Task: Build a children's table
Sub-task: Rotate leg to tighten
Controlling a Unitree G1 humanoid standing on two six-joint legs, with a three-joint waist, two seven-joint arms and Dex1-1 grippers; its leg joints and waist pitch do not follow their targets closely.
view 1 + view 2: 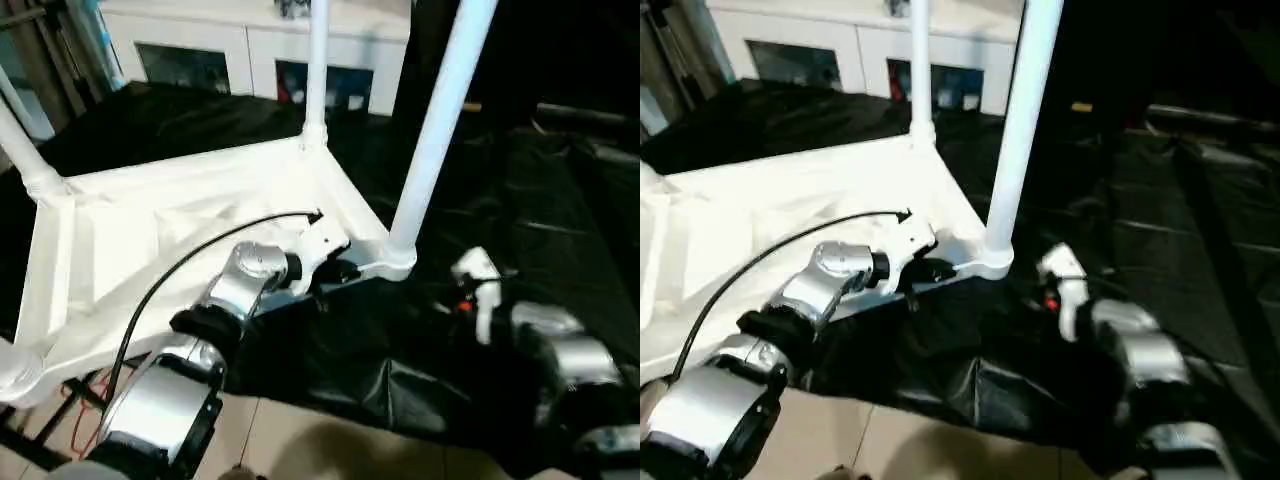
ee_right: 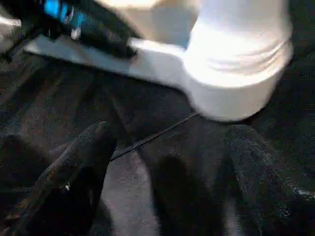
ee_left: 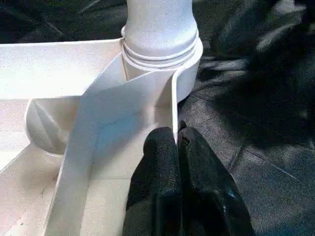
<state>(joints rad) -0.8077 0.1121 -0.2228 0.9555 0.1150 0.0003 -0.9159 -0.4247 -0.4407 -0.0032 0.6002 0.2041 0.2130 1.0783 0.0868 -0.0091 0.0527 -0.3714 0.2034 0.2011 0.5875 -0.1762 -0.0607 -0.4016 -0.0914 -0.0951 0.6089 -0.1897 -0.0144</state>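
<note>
The children's table lies upside down on a black sheet, its ribbed white underside (image 1: 150, 250) facing up. Legs stand up from the corner sockets: one at the near right (image 1: 440, 120), one at the far right (image 1: 317, 60) and one at the far left (image 1: 20, 150). My left gripper (image 3: 178, 135) is shut on the thin rim wall (image 3: 173, 98) just short of the near-right socket (image 3: 162, 59). My right gripper (image 2: 170, 137) is open low over the sheet, nothing between its fingers, with that same socket (image 2: 236, 83) just ahead of it.
A white cabinet (image 1: 250, 50) with glass-fronted compartments stands behind the table. The crumpled black sheet (image 1: 560, 200) covers the ground to the right. Tan floor (image 1: 280, 440) shows at the near edge. A black cable (image 1: 180, 260) arcs over my left forearm, and red wires (image 1: 85, 400) lie beside it.
</note>
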